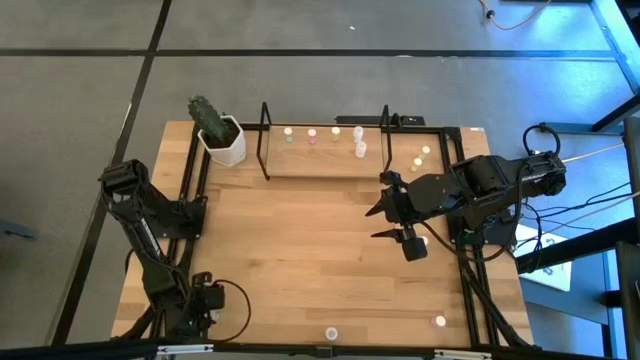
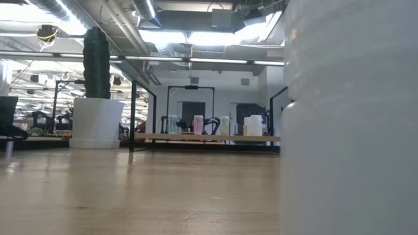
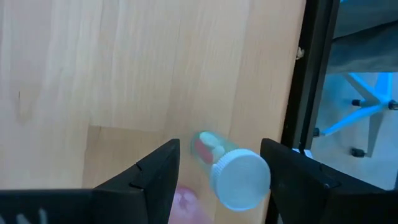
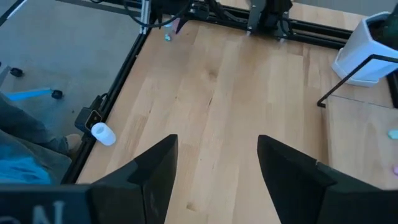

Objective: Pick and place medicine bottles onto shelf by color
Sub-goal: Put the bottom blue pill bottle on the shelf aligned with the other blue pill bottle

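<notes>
Medicine bottles (image 1: 358, 140) stand on the shelf (image 1: 325, 160), just beyond the released, empty right end effector (image 1: 384, 222).

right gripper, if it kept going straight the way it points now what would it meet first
Probably bare table: the right gripper angles down at open wood with its jaws open and empty. A lying bottle sits off to one side by the rail, out of line; depth is uncertain.

1. High view looks straight down on the whole table (image 1: 300, 250) – both arms in it.
2. Low view sits at tabletop level, facing the shelf (image 2: 209, 138) and cactus pot (image 2: 96, 123); a bottle (image 2: 353, 117) stands right against the lens.
3. Left wrist view is close over a lying bottle (image 3: 231, 168) at the table edge.
4. Right wrist view looks across the table – shares the pot (image 4: 372, 50) with the first two.
</notes>
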Robot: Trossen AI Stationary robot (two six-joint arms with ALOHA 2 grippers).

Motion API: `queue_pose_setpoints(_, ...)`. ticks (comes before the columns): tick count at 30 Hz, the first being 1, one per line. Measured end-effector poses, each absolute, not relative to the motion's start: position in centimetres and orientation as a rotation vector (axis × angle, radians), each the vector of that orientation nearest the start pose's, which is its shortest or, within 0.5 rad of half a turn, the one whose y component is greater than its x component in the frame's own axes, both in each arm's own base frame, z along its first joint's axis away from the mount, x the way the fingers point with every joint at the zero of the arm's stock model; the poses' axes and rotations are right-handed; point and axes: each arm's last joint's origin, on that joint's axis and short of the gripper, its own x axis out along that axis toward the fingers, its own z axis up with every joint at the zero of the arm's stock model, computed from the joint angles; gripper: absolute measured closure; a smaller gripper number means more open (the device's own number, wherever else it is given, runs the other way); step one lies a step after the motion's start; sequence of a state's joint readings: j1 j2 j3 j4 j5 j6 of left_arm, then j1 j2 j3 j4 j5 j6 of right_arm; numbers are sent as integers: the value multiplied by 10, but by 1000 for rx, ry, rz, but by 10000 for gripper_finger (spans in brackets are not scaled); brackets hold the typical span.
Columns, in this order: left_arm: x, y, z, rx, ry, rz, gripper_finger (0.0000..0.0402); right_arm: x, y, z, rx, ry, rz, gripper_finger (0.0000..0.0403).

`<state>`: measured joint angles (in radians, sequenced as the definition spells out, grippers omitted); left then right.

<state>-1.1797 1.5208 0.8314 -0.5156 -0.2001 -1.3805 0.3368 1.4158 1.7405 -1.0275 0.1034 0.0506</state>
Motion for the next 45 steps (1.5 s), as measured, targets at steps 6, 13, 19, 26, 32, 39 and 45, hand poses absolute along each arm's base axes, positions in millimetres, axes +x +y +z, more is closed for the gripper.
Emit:
queue_pose_setpoints(6, 108, -246, 168, -395, 1231, -35, 184, 252, 85, 437, -100, 693, 203, 180)
queue_pose_setpoints(13, 109, -246, 168, -399, 1229, -37, 184, 252, 85, 437, -86, 695, 198, 180)
queue_pose_setpoints(19, 109, -247, 169, -407, 1227, -43, 184, 252, 85, 437, -86, 695, 198, 180)
queue_pose_setpoints(26, 109, -247, 169, -411, 1231, -43, 184, 252, 85, 437, -87, 695, 198, 180)
queue_pose_setpoints(32, 109, -247, 169, -412, 1234, -45, 184, 252, 85, 437, -87, 695, 198, 180)
queue_pose_setpoints(39, 110, -249, 170, -436, 1224, -63, 184, 252, 85, 437, -87, 695, 198, 180)
queue_pose_setpoints(45, 110, -250, 170, -445, 1215, -69, 184, 252, 85, 437, -87, 696, 198, 180)
